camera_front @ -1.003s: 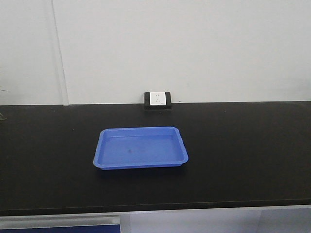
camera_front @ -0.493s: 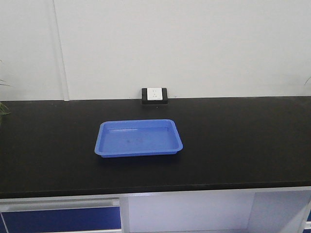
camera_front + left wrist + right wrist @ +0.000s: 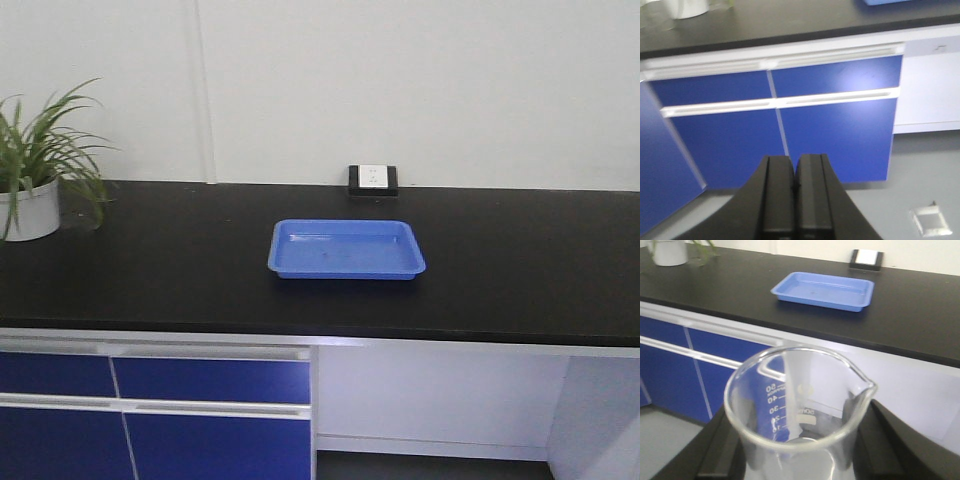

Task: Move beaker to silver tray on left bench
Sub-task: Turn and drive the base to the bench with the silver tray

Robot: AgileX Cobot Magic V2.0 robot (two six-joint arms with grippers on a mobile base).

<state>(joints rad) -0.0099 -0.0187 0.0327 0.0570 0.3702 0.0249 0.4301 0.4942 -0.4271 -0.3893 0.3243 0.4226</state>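
The left pincer (image 3: 794, 200) is closed on nothing, facing blue cupboards (image 3: 840, 85). The right pincer (image 3: 802, 457) grips the beaker (image 3: 800, 400) upright, short of the bench (image 3: 920, 305). Only a blue tray (image 3: 824, 291) lies ahead there, slightly right, and no silver tray shows.
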